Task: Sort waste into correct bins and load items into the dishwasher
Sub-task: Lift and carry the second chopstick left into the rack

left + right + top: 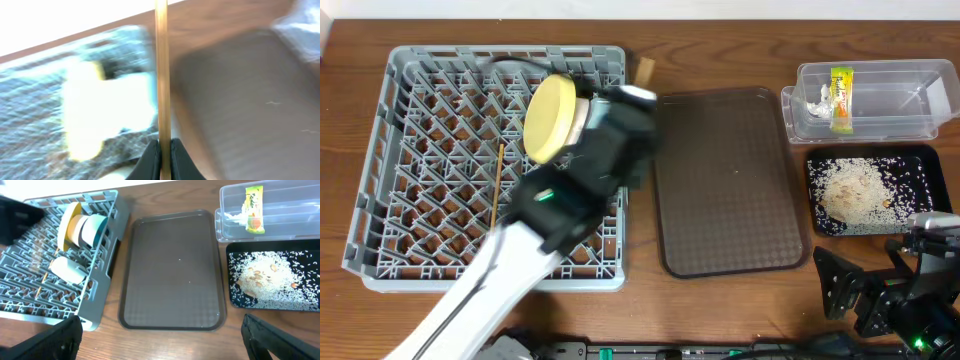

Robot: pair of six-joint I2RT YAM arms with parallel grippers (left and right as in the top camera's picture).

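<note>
The rack (390, 170) is the biggest thing and takes the left part of the table (720, 305). My left arm (510, 265) reaches over it and looks blurred in the overhead view. To the right of the rack lies the brown tray (730, 180), with nothing on it. Further right are the tub (910, 100) at the back and the black tray (920, 165) just in front of it. The black tray carries the rice scraps (860, 190).

In the rack, the plate (66, 222) stands on its edge near the far right corner. The blue bowl (94, 230) leans against a whitish bowl that stands between it and the plate. A white dish (67, 267) lies on its side in front of them; if it is a cup or a bowl I cannot tell. One chopstick (497, 185) lies across the rack grid.

The left fingers (149, 162) are clenched on a second chopstick (161, 75). It is pinched between the two tips at its lower end and rises straight up from them in the wrist view, above the border of the rack and the brown tray.

The right fingers (55, 340) are spread wide and grasp nothing, above the table in front of the brown tray and the black tray.

In the tub, the wrapper (841, 97) lies beside the tissue (817, 100).
</note>
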